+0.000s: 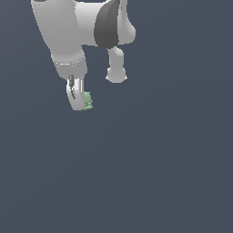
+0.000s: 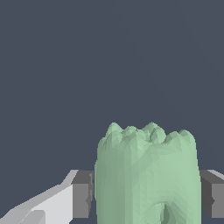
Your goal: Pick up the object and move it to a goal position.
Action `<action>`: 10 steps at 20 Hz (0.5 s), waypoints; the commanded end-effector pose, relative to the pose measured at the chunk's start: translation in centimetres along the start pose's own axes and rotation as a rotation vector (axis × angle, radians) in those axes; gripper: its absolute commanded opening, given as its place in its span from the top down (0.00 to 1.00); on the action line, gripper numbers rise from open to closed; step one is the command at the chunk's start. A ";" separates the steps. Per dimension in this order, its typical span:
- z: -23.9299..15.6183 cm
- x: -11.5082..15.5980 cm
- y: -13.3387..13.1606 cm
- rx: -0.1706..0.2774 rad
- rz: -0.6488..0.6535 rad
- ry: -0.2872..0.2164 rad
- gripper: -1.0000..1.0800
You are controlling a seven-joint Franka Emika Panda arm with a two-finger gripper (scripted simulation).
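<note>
The object (image 2: pixel 146 175) is a pale-green lumpy item with a ridged top, and it fills the space between my two grey finger pads (image 2: pixel 82 194). Both pads press against its sides, so my gripper (image 2: pixel 146 197) is shut on it. In the exterior view the object (image 1: pixel 88 100) shows as a small green bit beside the white fingers (image 1: pixel 75 96), in the upper left of the picture. My gripper (image 1: pixel 82 103) hangs down from the white arm, and the near finger hides most of the object.
The white arm (image 1: pixel 68 27) with its dark joint band fills the top left of the exterior view. A white link end (image 1: pixel 116 73) hangs to the exterior view's right of the gripper. Flat dark grey-blue ground (image 1: pixel 150 173) lies all around.
</note>
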State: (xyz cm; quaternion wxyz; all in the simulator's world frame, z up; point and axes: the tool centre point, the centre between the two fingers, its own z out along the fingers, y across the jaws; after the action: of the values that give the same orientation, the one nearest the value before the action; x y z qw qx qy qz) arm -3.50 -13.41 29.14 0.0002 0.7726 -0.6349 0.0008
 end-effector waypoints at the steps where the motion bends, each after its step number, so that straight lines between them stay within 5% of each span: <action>1: -2.5 1.3 -0.1 -0.001 -0.001 0.000 1.00; 10: -9.6 5.1 -0.8 -0.001 -0.002 0.000 1.00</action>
State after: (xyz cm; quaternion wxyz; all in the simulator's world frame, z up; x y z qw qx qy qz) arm -1.92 -17.72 37.61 0.0003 0.7731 -0.6343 0.0007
